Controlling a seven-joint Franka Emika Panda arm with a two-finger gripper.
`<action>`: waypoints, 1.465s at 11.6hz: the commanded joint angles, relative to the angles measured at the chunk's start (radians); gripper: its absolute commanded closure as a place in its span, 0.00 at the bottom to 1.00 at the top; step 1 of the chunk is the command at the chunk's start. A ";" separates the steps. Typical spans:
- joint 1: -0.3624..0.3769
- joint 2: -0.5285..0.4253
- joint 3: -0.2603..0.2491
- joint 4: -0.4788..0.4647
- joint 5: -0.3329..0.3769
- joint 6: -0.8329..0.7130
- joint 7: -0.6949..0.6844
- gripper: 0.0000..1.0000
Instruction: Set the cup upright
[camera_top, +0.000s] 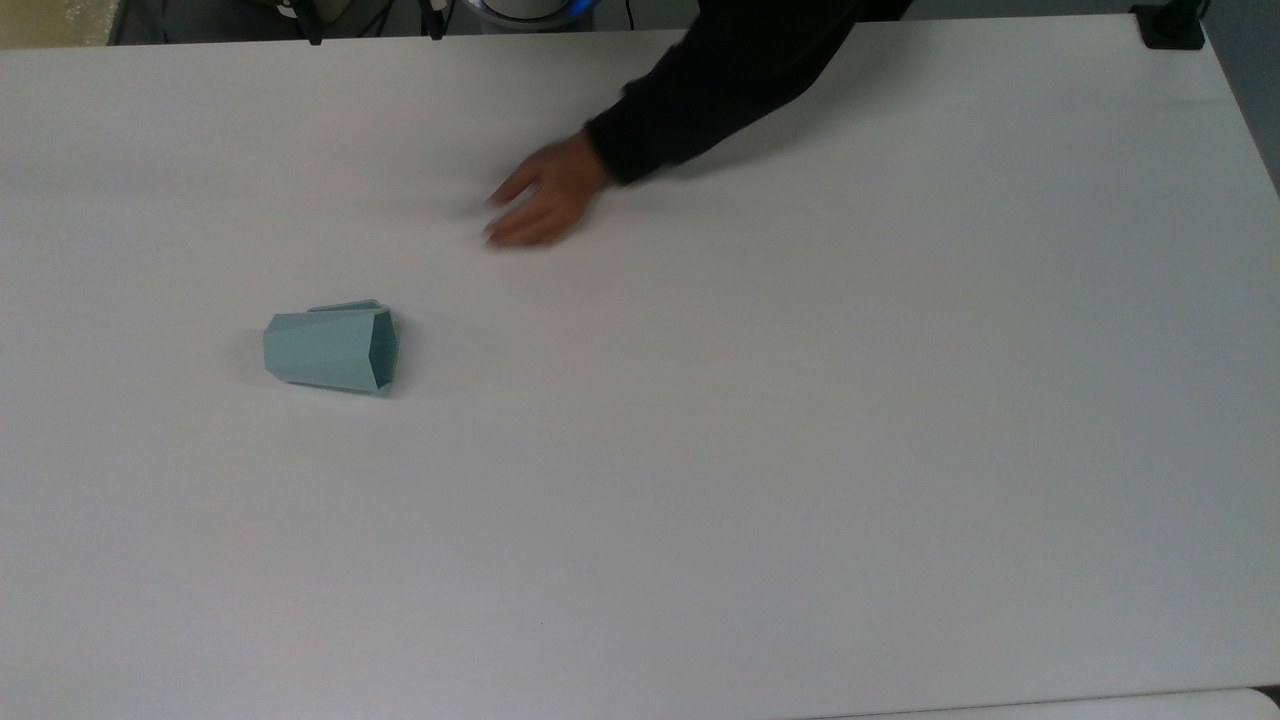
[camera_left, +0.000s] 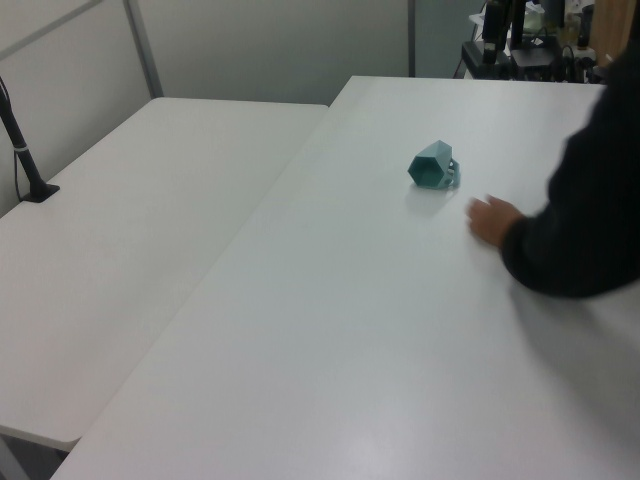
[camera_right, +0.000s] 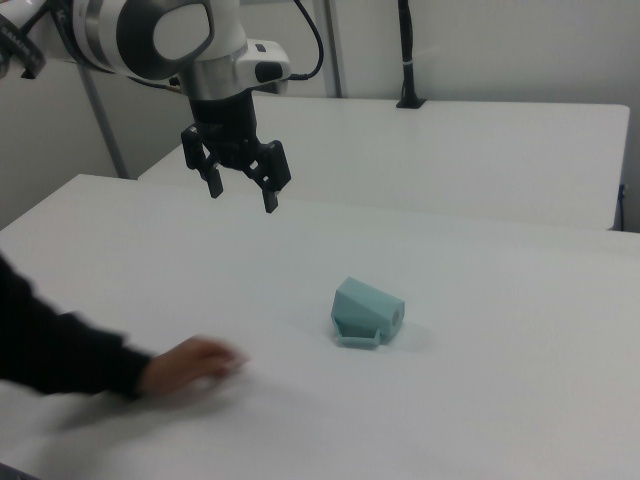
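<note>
The white rectangular tabletop (camera_top: 800, 450) is seen from high above in the top view, pretty steeply. It's viewed low and slantwise from opposite ends in the left view and right view. The small teal faceted plastic cup (camera_top: 333, 348) is shared by all three.

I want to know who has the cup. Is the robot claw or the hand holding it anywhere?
Nothing is held. The cup lies on its side alone; the gripper hangs open and empty above the table, and the hand is apart.
</note>
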 joint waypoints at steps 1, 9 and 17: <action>0.011 -0.030 -0.008 0.040 0.001 -0.033 -0.020 0.00; 0.011 -0.024 -0.013 0.042 0.007 -0.081 -0.074 0.00; 0.155 0.158 0.000 0.062 -0.261 0.131 0.144 0.00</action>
